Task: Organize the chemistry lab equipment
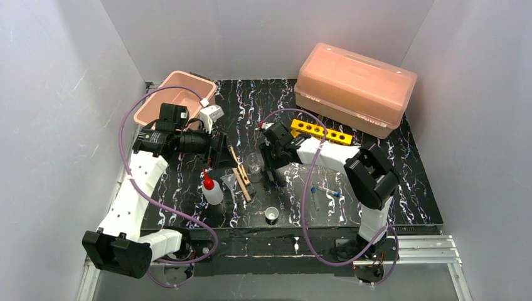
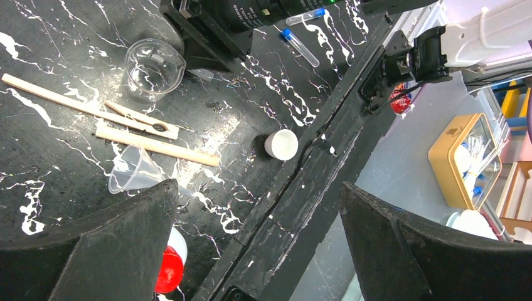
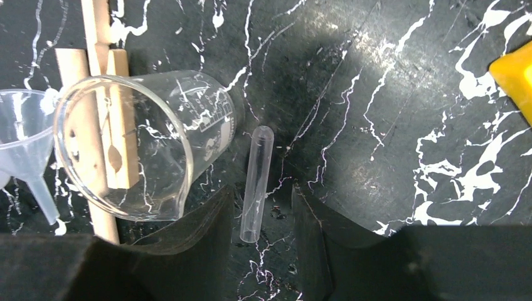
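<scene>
I am holding my right gripper (image 3: 261, 204) low over the middle of the black marbled worktop (image 1: 376, 188), its jaws standing part open with a clear tube (image 3: 257, 182) lying flat between them; a narrow gap is showing on each side of the tube, so the fingers (image 3: 201, 244) are flanking it and not pinching it. No cap is showing on this tube. Just to its left the clear glass beaker (image 3: 144, 144) is sitting, and through its wall the wooden clamps (image 3: 103, 94) are showing, lying flat beside it. A small clear funnel (image 3: 22, 132) is lying just left of the clamps. My left gripper (image 2: 257, 194) is hanging with its jaws spread wide and holding nothing, above the small white squeeze bottle (image 2: 169, 263) with the red nozzle, which is standing left of middle, near the near edge. The tiny white cup (image 2: 281, 144) is sitting at the middle of the near edge. Two blue-capped tubes (image 1: 326, 191) are lying right of middle, towards the near edge. The yellow holed rack (image 1: 320, 132) is lying towards the far edge, just in front of the big pink lidded box (image 1: 354, 88) at the far right corner. An open pink bin (image 1: 182, 100) is sitting at the far left corner.
</scene>
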Available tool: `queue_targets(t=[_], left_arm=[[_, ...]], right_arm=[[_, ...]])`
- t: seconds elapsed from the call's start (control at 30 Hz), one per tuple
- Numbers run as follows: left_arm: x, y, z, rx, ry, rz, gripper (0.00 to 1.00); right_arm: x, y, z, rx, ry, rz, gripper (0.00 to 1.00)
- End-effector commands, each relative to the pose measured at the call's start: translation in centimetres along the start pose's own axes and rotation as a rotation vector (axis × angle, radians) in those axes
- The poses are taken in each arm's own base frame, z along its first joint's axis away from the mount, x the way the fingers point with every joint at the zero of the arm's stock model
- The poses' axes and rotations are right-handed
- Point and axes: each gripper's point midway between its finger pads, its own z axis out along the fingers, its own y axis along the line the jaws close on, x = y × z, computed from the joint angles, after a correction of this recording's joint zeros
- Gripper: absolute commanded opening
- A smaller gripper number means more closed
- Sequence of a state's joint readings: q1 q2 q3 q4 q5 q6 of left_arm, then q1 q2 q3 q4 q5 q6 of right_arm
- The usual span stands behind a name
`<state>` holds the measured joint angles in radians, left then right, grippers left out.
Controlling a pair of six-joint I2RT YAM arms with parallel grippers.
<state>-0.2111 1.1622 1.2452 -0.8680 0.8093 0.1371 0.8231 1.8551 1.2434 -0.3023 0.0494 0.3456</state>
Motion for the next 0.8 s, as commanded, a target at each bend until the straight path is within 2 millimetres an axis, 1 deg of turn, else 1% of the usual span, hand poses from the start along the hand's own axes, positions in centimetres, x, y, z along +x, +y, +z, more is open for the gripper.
queue_targets(t=[0.0,0.27,0.43,0.63,0.7,0.77], left_arm=[[-0.8,-0.9,-1.0,-0.003,-0.027,0.025,0.99],[-0.9,-0.9,-1.2,-0.013,-0.026,0.028,0.99],[-0.8,-0.8,-1.3,-0.022,-0.021,0.033,0.99],[-1.0,-0.8,-1.4,-0.024,-0.024,0.035,0.99],[-1.1,-0.8,-1.4,-0.026,-0.025,0.036,0.99],[-1.1,-0.8,-1.4,-0.027,-0.025,0.036,0.99]], right_arm=[[0.4,-0.3,0.0,0.045,0.008,0.008,0.46],[1.6,-0.6,1.0,0.073,0.021,0.026,0.42],[2.4,-0.5,1.5,0.088,0.034,0.038,0.41],[2.3,-0.3,1.5,0.102,0.023,0.044,0.41],[2.1,-0.6,1.4,0.119,0.015,0.046,0.37],[2.1,-0.8,1.4,0.134,0.011,0.046,0.30]])
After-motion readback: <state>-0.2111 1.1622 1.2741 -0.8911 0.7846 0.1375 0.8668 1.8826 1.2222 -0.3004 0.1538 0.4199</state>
